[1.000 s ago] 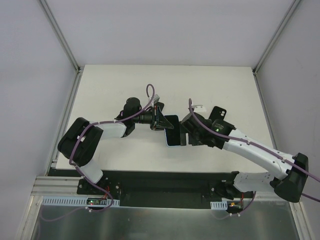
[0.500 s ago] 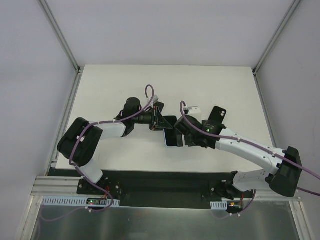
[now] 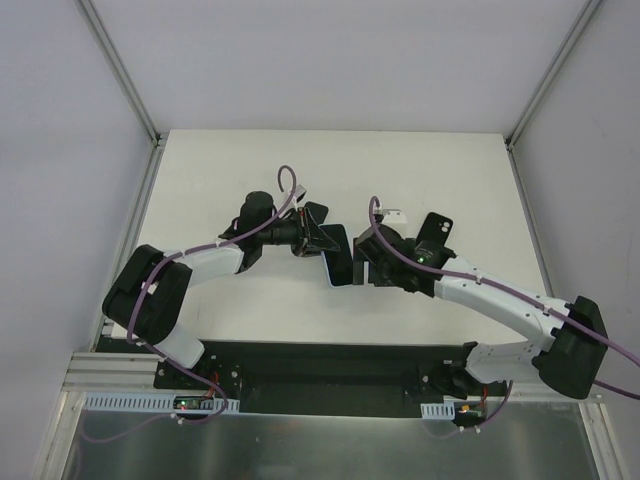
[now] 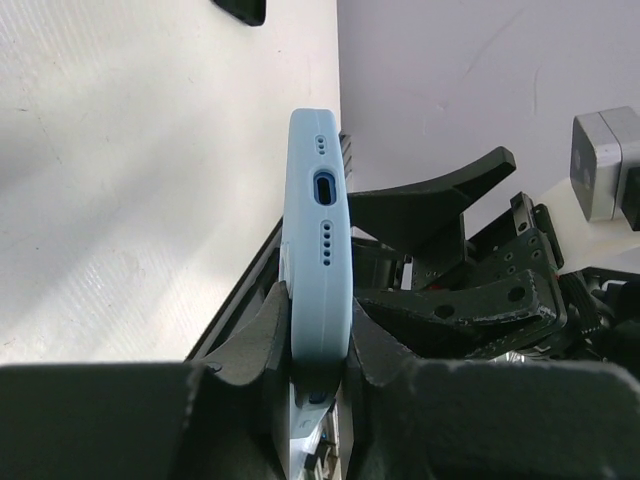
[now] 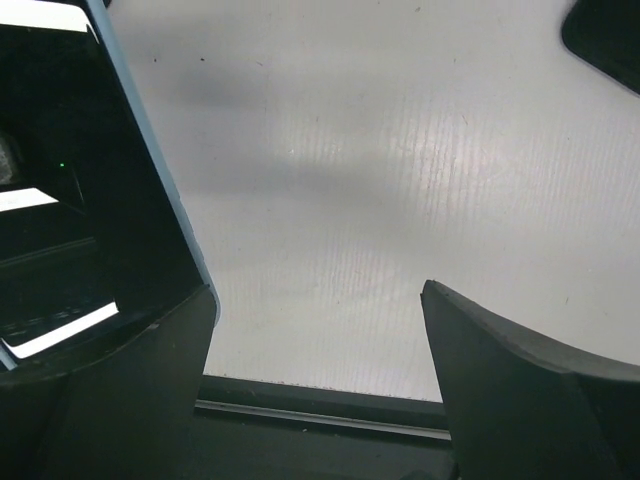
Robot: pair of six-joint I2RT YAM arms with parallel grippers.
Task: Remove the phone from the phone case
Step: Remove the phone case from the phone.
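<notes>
Your left end effector (image 4: 318,350) clamps the phone case (image 4: 320,230) at mid-frame. Your right end effector (image 5: 318,292) stands open, the phone (image 5: 60,200) at frame left.

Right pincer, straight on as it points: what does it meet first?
Probably the white tabletop: right pincer is open toward it, with the glossy black phone in its pale blue case beside one finger. Depth unclear.

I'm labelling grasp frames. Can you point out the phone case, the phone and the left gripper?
phone case (image 4: 318,275): left wrist view, on its pale blue edge just below the port.
phone (image 5: 70,180): right wrist view, on the glossy black screen.
left gripper (image 4: 320,320): left wrist view, midway between the fingertips clamping the case.
</notes>
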